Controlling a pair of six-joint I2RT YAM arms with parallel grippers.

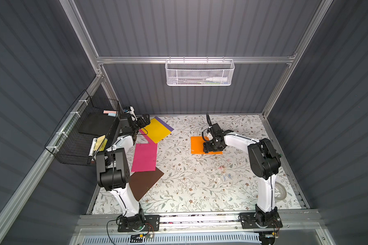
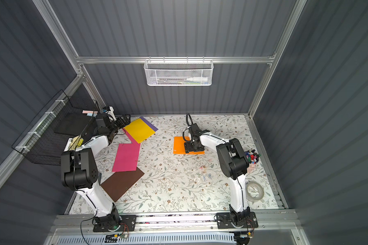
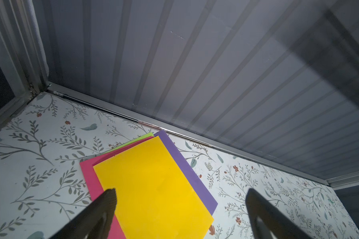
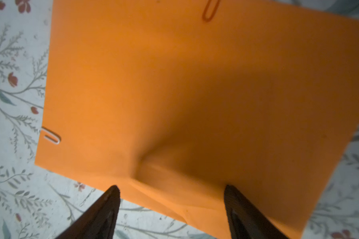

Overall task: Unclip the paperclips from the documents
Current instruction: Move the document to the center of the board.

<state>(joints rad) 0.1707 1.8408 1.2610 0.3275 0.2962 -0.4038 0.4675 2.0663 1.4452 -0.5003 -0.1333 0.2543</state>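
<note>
Nearest the lens, the right gripper (image 4: 171, 189) is hanging with fingers spread wide, gripping nothing, astride a buckled edge of the orange sheet (image 4: 195, 82). The left gripper (image 3: 180, 192) is gaping empty above the yellow sheet (image 3: 153, 186). A white mesh basket (image 1: 200, 73) is holding a white bottle (image 1: 217, 79) and pens (image 1: 189, 81); a black wire basket (image 1: 81, 135) is carrying a black pad (image 1: 96, 125), sticky notes (image 1: 110, 112), a yellow pad (image 1: 99, 142) and a marker (image 1: 92, 147). A cup of markers (image 2: 252, 159) is showing in a top view. Only the left wrist view is revealing a lime sheet (image 3: 137, 139); the right wrist view is showing a white paperclip (image 4: 51, 135) and an orange paperclip (image 4: 210, 10) on the orange sheet. Seven sheets are lying out, with a purple sheet (image 1: 165, 125), a brown sheet (image 1: 146, 183) and two magenta sheets (image 1: 144, 158). Loose paperclips (image 1: 222, 171) are lying scattered near the orange sheet.
</note>
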